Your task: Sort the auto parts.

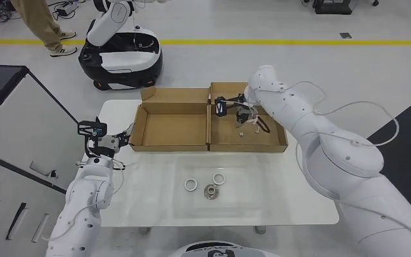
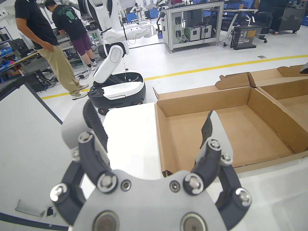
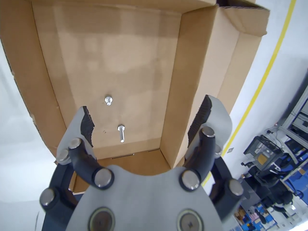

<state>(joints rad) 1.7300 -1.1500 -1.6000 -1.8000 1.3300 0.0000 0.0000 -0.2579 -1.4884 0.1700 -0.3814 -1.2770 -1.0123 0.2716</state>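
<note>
Auto parts unsorted, white rings (image 1: 191, 185) and apparently a metal flange (image 1: 209, 191), lie on the table (image 1: 289, 199) at lower centre of the top view. Right end effector (image 3: 146, 114), wide open and empty, hangs over the right box (image 3: 48, 73), which holds two bolts (image 3: 121, 133) — it should lift straight out, clear of the walls. Left end effector (image 2: 150, 121) — likewise open and empty — sits beside the left box (image 2: 240, 133).

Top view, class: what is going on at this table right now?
A two-armed robot is sorting parts into two cardboard boxes. Its right end effector hangs open over the right box, where two bolts lie. The left end effector is open too, holding nothing, beside the left box. Two white rings and a metal part wait on the table in front of the boxes.
</note>
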